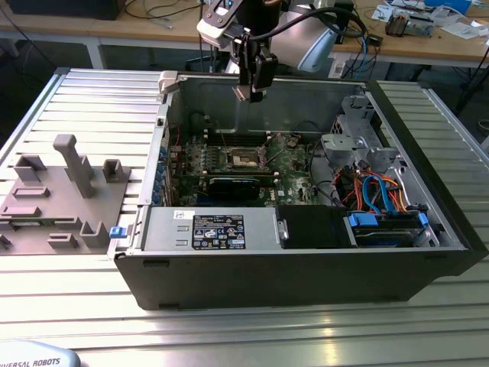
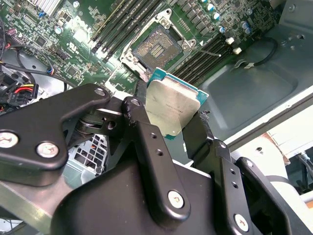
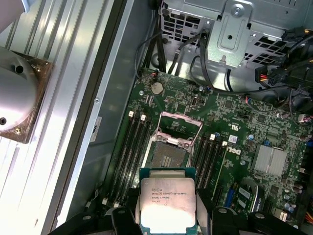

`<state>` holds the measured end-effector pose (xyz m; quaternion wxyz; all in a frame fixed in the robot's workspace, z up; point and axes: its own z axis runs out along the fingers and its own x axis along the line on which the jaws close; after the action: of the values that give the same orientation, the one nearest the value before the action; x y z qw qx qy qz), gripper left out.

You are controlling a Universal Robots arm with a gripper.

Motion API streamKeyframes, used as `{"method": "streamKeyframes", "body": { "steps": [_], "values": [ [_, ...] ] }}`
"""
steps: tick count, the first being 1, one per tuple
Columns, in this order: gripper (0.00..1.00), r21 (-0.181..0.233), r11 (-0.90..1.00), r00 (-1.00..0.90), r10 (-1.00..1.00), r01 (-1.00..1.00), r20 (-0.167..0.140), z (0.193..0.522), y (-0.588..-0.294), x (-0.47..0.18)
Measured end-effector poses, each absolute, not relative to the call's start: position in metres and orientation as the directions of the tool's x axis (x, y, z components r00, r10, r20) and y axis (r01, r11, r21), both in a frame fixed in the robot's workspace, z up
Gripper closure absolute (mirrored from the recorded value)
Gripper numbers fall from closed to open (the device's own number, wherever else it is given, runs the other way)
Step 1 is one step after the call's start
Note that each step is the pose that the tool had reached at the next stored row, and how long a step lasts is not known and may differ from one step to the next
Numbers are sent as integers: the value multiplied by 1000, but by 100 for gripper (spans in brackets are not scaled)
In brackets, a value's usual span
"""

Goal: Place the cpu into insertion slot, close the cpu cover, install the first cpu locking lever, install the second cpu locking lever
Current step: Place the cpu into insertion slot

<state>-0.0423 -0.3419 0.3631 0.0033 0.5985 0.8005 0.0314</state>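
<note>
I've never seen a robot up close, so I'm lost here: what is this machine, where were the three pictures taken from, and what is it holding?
It is one robot arm with a two-fingered hand at its end. The exterior view comes from a camera standing off the arm. It shows an opened computer case lying on a ribbed metal table, with a grey tray of moulded holders at the exterior view's left. The two wrist views come from cameras riding on the arm, looking past the hand. The hand is shut on the cpu, a small square chip with a silvery face, and holds it in the air above the green circuit board. Below lies the insertion slot, a dark square recess, with the cpu cover swung open.
</note>
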Motion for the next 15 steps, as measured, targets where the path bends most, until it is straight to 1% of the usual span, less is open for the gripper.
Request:
{"method": "streamKeyframes", "body": {
  "steps": [15],
  "values": [
    [46, 54, 273, -275, 961, 960, 32, 363, -342, -42]
  ]
}}
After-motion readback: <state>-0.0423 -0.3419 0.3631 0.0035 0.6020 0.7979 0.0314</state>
